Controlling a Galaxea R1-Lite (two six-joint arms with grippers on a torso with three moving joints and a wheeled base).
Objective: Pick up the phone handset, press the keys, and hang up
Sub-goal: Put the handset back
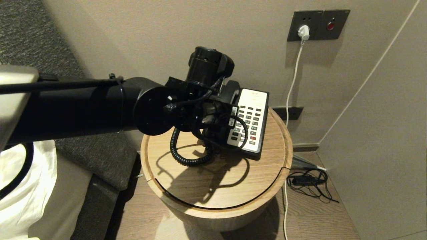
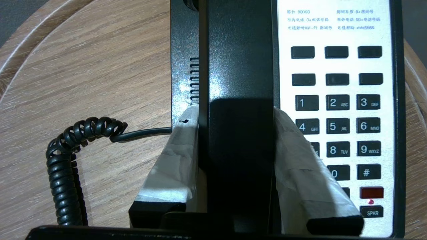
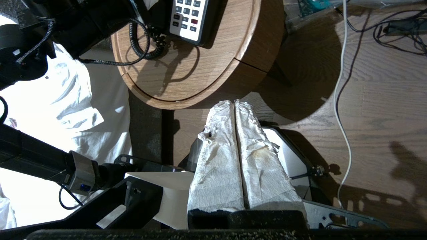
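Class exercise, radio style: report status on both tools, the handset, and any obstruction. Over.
Left tool over the phone, fingers flanking the handset in its cradle. Right tool shut, held up beside the table. Coiled cord beside the phone, nothing blocking.

Pretty sure I'm in a hotel room. There's a round wooden bedside table (image 1: 267, 186) with a corded desk phone (image 1: 248, 121) on it, and the faceplate has printed lines with numbers plus "Wi-Fi" on it, classic guest-room stuff. Right next to the table is a bed with white bedding (image 1: 26, 186) and a grey padded headboard (image 1: 30, 36). Beige wall behind with a dark socket panel (image 1: 318, 25), a white plug (image 1: 303, 32) in it, wood floor (image 1: 317, 216) below.
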